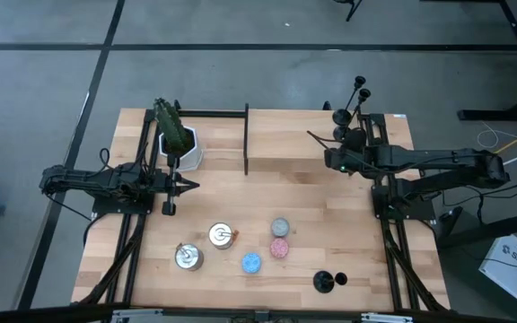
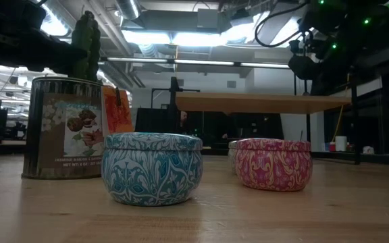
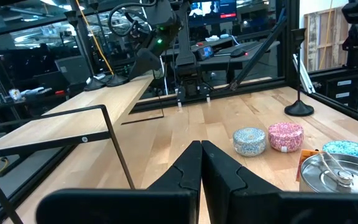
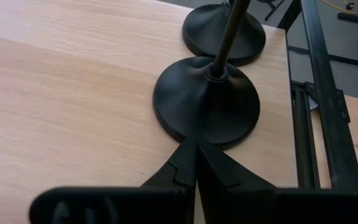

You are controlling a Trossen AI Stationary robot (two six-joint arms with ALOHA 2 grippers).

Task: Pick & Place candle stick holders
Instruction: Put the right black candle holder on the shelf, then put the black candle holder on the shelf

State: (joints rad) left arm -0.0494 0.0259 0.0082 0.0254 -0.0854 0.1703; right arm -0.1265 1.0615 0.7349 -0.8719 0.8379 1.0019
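Holders (image 4: 207,99): two upright near the table's (image 1: 267,206) far right corner, bases touching; another (image 1: 328,281) near the front edge. Right gripper (image 4: 196,146) shut, empty, tips over the nearer base. Left gripper (image 3: 201,149) shut (empty), bare wood ahead.

Bare table (image 1: 312,202) mid-board; tins (image 1: 206,247) and candles (image 1: 267,249) crowding the front.

Matte black holders (image 4: 207,99), plain, no pattern. Table (image 1: 312,197) light wood with fine grain. Arms and frame black. Blue tin (image 2: 152,167) teal with white swirl pattern; pink tin (image 2: 273,164) magenta with pale floral swirls; grey tin (image 3: 249,140) grey-blue speckled. Two silver tins (image 1: 187,257), shiny. Cactus (image 1: 173,126) green in white pot (image 1: 191,154).
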